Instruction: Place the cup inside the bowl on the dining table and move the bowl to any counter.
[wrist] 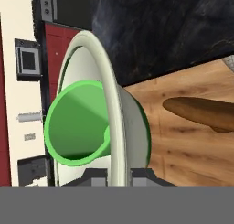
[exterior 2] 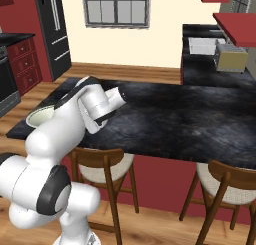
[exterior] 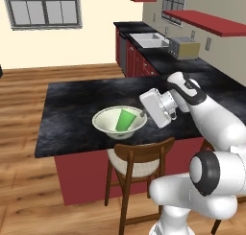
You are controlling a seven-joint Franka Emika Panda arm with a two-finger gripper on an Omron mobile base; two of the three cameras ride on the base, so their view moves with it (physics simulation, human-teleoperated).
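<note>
1. Hand view puts the bowl [wrist: 130,122] edge-on, its rim running up the picture from between the finger tips; the end effector [wrist: 119,175] is pinched narrow on that rim, one finger inside and one outside.
2. Left base view shows the same grip from behind: the end effector [exterior: 143,115] meets the bowl [exterior: 103,124] at its right-hand rim, so the bowl lies to the left of the hand.
3. The cup [exterior: 125,120] already lies tilted inside the bowl, mouth toward the hand, its green wall leaning against the inner slope (in the hand view the cup [wrist: 77,129] sits just inside the rim).
4. My reading: the cup step is done, and carrying the bowl is what remains. A one-sided rim grip leaves the bowl's weight hanging away from the fingers, so it may tip.
5. The bowl sits near the front edge of the tabletop [exterior: 72,109], above a wooden chair [exterior: 139,162]; whether it rests on the stone or is just clear of it, I cannot tell.
6. The counter [exterior: 163,61], with sink [exterior: 149,40] and toaster [exterior: 185,48], joins the tabletop at its back right.
7. Right base view hides most of the bowl [exterior 2: 39,117] behind the arm.
</note>
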